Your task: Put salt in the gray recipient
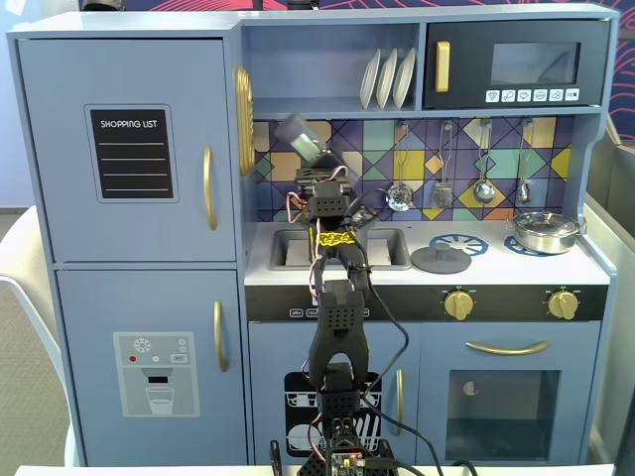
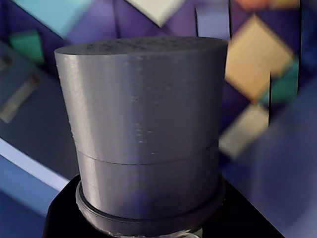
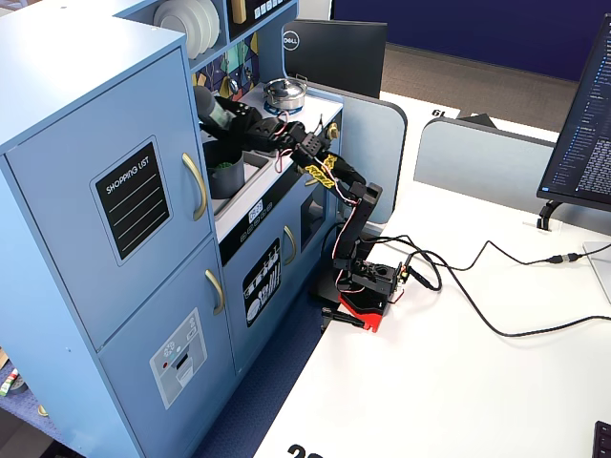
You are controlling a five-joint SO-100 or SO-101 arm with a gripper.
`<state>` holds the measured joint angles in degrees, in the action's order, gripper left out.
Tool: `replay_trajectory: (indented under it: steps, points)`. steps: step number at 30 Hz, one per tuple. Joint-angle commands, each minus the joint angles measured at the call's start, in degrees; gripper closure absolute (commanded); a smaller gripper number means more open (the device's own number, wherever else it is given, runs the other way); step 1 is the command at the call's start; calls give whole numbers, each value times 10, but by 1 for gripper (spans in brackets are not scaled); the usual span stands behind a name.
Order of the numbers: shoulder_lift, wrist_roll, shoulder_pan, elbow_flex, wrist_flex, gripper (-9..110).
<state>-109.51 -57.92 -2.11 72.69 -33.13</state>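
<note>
My gripper (image 1: pixel 317 162) is shut on the salt shaker (image 1: pixel 302 136), held raised and tilted to the upper left in front of the tiled back wall, above the sink. In the wrist view the shaker's gray cap (image 2: pixel 143 104) fills the frame, with black jaw parts round its base at the bottom edge. From the side, the shaker (image 3: pixel 210 105) in the gripper (image 3: pixel 232 116) hangs just above the matte gray pot (image 3: pixel 225 172), which stands in the sink. In the front fixed view the arm hides the pot.
A shiny steel pot (image 1: pixel 544 231) stands on the right burner and a flat gray lid (image 1: pixel 441 260) lies beside the sink (image 1: pixel 286 248). Utensils (image 1: pixel 483 188) hang on the back wall and plates (image 1: pixel 387 77) stand on the shelf above.
</note>
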Motion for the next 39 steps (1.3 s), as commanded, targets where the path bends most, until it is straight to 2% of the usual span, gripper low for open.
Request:
replay_trajectory:
  steps: [1, 3, 7, 9, 11, 17, 19, 24, 26, 28, 33, 35, 37, 39]
  points:
    - [22, -22, -21, -63, 62, 101]
    - [42, -36, -15, -86, 18, 101]
    - [91, -89, 19, -167, -183, 101]
    - [95, -95, 22, -166, -217, 101]
    - [95, -89, 7, -156, -199, 101]
    - [95, -42, -31, -144, 42, 101]
    - [101, -47, -19, -165, 18, 101]
    - [100, -96, 20, -176, -204, 101]
    - [102, -110, 28, -174, -243, 101]
    - [102, -106, 14, -163, -216, 101]
    - [93, -54, -21, -143, -5, 101]
    - [93, -35, -25, -153, 40, 101]
    - [91, -34, -13, -159, 20, 101]
    - [86, -55, 1, -159, -69, 101]
